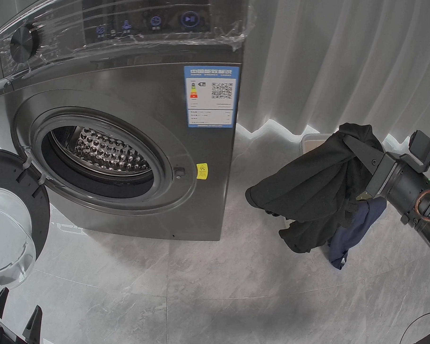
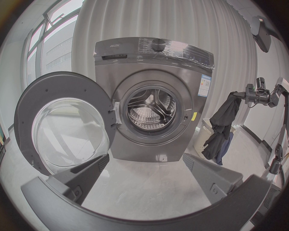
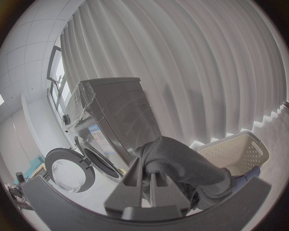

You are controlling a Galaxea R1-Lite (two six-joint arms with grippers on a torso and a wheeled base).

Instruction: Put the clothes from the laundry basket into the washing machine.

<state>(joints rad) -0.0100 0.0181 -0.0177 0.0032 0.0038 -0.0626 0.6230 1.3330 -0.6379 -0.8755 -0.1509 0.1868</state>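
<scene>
A black garment (image 1: 313, 188) hangs in the air to the right of the washing machine (image 1: 131, 128), with my right gripper (image 1: 352, 142) shut on its top fold. A dark blue garment (image 1: 354, 230) hangs over the rim of the laundry basket. In the right wrist view the fingers (image 3: 134, 180) pinch the black cloth (image 3: 180, 162). The white laundry basket (image 3: 237, 153) stands on the floor just behind. The machine's drum (image 2: 150, 109) is bare and its round door (image 2: 63, 120) is swung wide. My left gripper (image 2: 147, 177) is open, low and in front of the machine.
White curtains (image 1: 343, 57) hang behind the machine and the basket (image 1: 313, 141). The open door (image 1: 9, 218) juts out on the machine's left side, close to my left gripper (image 1: 20, 301). Grey tiled floor (image 1: 229, 284) lies between the clothes and the drum opening.
</scene>
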